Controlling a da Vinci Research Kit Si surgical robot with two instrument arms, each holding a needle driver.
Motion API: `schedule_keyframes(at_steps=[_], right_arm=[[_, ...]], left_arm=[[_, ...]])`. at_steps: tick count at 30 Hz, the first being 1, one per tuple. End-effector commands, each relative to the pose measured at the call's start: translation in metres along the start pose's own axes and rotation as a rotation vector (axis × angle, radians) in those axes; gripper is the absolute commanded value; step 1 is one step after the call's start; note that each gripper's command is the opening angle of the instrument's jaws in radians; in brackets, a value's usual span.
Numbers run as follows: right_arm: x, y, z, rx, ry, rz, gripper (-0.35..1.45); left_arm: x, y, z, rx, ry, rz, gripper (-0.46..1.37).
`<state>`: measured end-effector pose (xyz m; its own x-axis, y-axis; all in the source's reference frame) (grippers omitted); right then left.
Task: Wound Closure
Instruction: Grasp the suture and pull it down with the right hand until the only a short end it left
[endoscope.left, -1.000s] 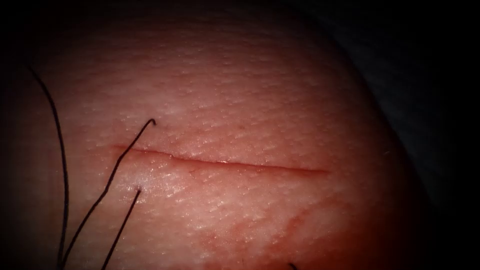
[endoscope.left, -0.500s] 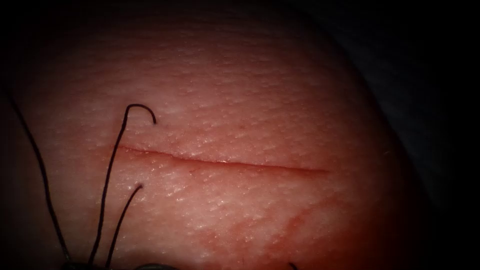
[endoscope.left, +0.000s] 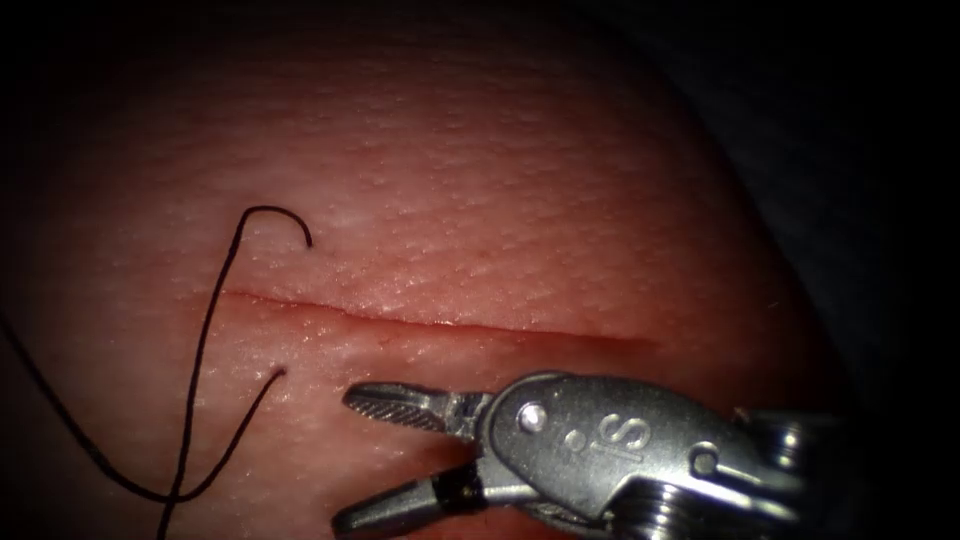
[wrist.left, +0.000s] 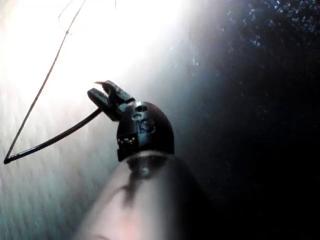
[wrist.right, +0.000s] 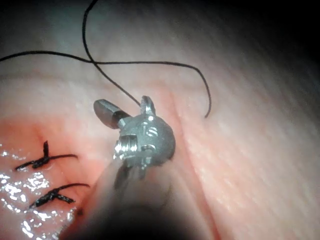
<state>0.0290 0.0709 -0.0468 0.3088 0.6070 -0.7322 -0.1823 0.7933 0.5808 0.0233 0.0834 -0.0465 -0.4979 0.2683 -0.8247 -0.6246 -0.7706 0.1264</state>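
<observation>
The tissue (endoscope.left: 500, 200) bears a long thin cut (endoscope.left: 450, 325) running across the picture. Near the cut's left end a dark thread (endoscope.left: 205, 330) enters the skin above the cut (endoscope.left: 309, 243), comes out below it (endoscope.left: 280, 373) and lies in slack loops. My right tool (endoscope.left: 345, 455) comes in from the lower right with its jaws wide open and nothing between them, just right of the lower thread hole; it appears too in the right wrist view (wrist.right: 125, 106). My left tool (wrist.left: 97, 89) is shut on what looks like the needle (wrist.left: 55, 140), off the tissue, thread trailing from its far end.
The right wrist view shows two earlier knotted stitches (wrist.right: 42, 160) (wrist.right: 52, 196) beside wet red fluid (wrist.right: 20, 220). A thread loop (wrist.right: 150, 63) crosses the tissue ahead of the right tool. Beyond the tissue's right edge lies dark background (endoscope.left: 880, 150).
The right tool has come into view from the lower right, jaws open. The thread, straighter a second ago, has slackened into a wider hook above the cut and a low loop at left.
</observation>
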Motion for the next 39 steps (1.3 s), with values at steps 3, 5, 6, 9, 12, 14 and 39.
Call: schedule_keyframes(at_steps=[3, 5, 6, 9, 12, 14, 39], right_arm=[[-0.0023, 0.0011, 0.0017, 0.0, -0.002, -0.023, 1.31], [-0.0037, 0.0016, 0.0032, 0.011, -0.003, -0.036, 1.3], [-0.0041, 0.0017, 0.0037, 0.016, -0.003, -0.039, 1.3], [-0.0053, 0.0024, 0.0063, 0.034, -0.004, -0.053, 1.27], [-0.0059, 0.0034, 0.0088, 0.031, -0.001, -0.092, 1.27], [-0.0061, 0.0039, 0.0098, 0.031, -0.001, -0.107, 1.28], [-0.0081, 0.0017, 0.0097, 0.111, -0.095, -0.12, -0.35]], left_arm=[[0.0, -0.0009, -0.0012, 0.019, -0.015, 0.0, -0.35], [0.0001, -0.0009, -0.0015, 0.022, -0.015, -0.002, -0.35], [0.0001, -0.0009, -0.0015, 0.022, -0.015, -0.002, -0.35], [0.0001, -0.0007, -0.0012, 0.022, -0.013, -0.002, -0.35], [-0.0001, -0.0005, -0.0009, 0.021, -0.01, -0.002, -0.35], [-0.0001, -0.0004, -0.0009, 0.02, -0.008, -0.002, -0.35], [0.0003, 0.0004, -0.0009, 0.011, 0.0, -0.003, -0.35]])
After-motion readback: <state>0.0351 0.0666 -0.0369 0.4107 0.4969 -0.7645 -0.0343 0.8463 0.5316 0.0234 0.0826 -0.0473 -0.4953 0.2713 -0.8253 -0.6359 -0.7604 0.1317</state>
